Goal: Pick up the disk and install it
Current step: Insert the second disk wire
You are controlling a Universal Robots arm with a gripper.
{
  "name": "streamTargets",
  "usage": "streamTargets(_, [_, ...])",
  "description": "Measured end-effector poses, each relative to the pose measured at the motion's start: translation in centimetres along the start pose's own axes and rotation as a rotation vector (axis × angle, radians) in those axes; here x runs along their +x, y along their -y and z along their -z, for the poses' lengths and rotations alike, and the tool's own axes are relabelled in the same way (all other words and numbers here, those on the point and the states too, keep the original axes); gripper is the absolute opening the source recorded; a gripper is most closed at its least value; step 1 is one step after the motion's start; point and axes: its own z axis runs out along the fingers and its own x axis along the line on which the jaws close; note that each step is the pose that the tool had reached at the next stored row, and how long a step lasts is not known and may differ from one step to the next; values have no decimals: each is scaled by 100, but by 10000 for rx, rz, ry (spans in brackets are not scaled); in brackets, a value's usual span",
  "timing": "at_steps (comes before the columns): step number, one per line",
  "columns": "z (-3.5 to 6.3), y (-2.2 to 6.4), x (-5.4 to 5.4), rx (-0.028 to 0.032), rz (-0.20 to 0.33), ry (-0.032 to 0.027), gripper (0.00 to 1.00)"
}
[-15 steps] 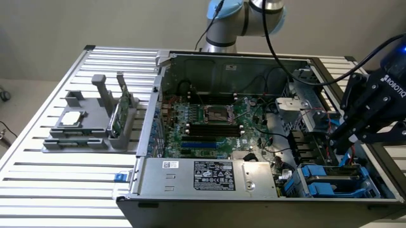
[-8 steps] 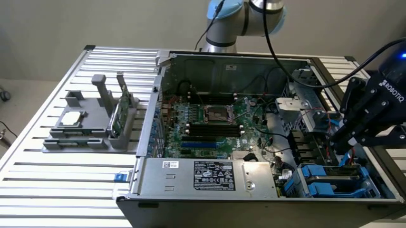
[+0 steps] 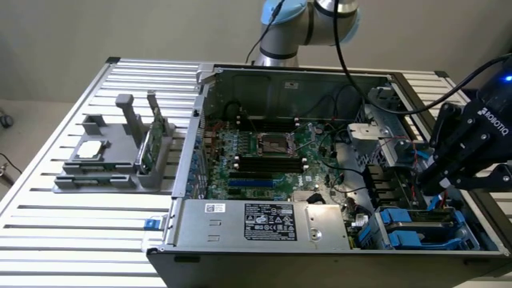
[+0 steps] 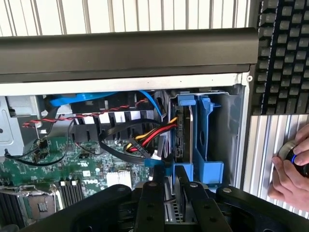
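Here, gripper [image 4: 170, 205] jaws narrowly parted, gripping nothing, beside blue drive bay [image 4: 200, 145].

A plain beige wall [image 3: 120, 30] is rising behind a ribbed, slatted silver aluminium table [image 3: 56, 240], with even light falling across it.

Black claw [image 3: 460, 180], blue disk frame [image 4: 203, 140] just under it, green board [image 3: 264, 153] off beside, red-yellow-black wires [image 4: 152, 135] near the frame, ribbed silver table [image 3: 56, 240].
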Motion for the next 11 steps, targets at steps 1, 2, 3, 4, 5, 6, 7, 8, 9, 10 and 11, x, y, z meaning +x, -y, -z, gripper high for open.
streamTargets(1, [-10,-3,1,0,0,0,24])
streamTargets(2, [-19,-6,1,0,1,2,24])
streamTargets(3, [-27,-8,2,0,1,1,24])
streamTargets(4, [-33,-10,3,0,1,1,22])
streamTargets(5, [-38,-11,3,0,1,1,16])
streamTargets(6, [-40,-12,3,-1,1,4,16])
streamTargets(7, [-46,-13,3,0,1,1,16])
streamTargets(8, [-54,-15,3,0,2,0,16])
streamTargets(9, [-64,-17,4,0,2,-1,16])
streamTargets(10, [-76,-20,5,0,1,2,16])
streamTargets(11, [-92,-25,6,0,2,1,16])
